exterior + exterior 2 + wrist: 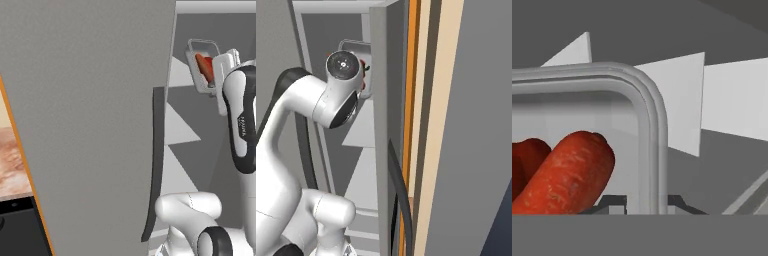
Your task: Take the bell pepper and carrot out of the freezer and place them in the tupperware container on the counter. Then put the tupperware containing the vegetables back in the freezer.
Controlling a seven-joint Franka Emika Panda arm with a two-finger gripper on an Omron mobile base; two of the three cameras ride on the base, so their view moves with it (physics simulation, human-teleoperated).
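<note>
You were running a glossy white arm point(291, 165) with rounded links, dark grey bands at its joints, a round dark end cap with a pale centre, and small grey lettering along one link.

One tray point(654, 130), with one carrot point(564, 175) and one pepper point(527, 155) in it. One freezer point(90, 110), two door handles point(156, 165), several pale shelves point(677, 105).

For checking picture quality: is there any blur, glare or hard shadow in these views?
Left base view: the freezer door is flat, even grey, no glare. Hand view: the carrot and the tupperware container rim look sharp, softly shaded. Right base view: no blur.
</note>
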